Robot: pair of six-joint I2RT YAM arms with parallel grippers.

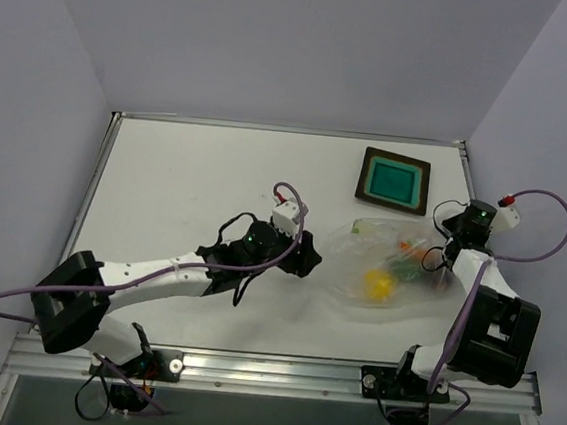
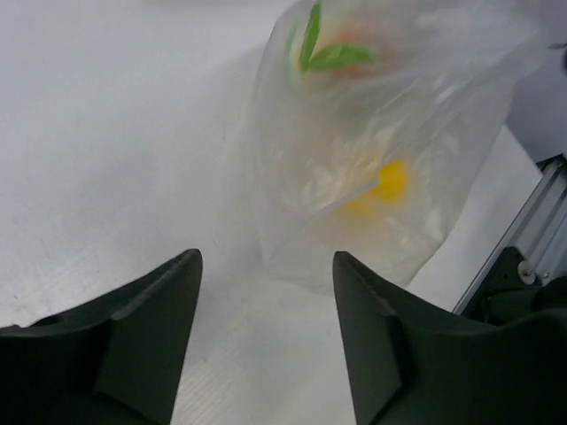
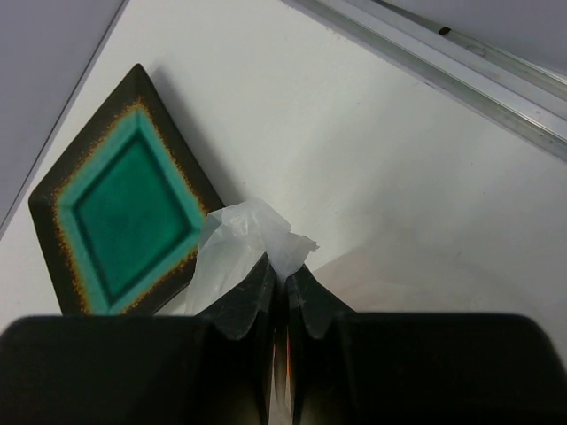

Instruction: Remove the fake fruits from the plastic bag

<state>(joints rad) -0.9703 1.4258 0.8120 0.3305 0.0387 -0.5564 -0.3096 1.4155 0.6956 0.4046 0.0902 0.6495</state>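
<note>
The clear crinkled plastic bag (image 1: 374, 264) lies on the table between my two grippers. Inside it show a yellow lemon (image 1: 377, 284) and an orange fruit with a green stem (image 1: 407, 250). My left gripper (image 1: 310, 254) stands open at the bag's left edge. In the left wrist view the bag (image 2: 381, 150) rises just beyond the left gripper (image 2: 266, 266), with the lemon (image 2: 388, 181) and green leaves (image 2: 323, 49) blurred behind the film. My right gripper (image 3: 285, 270) is shut on a bunched corner of the bag (image 3: 252, 230) at its right side.
A dark square tray with a teal inside (image 1: 394, 180) sits behind the bag near the back right, close to the right gripper (image 1: 444, 256). In the right wrist view the tray (image 3: 124, 212) lies just left of the pinched plastic. Metal rails edge the table.
</note>
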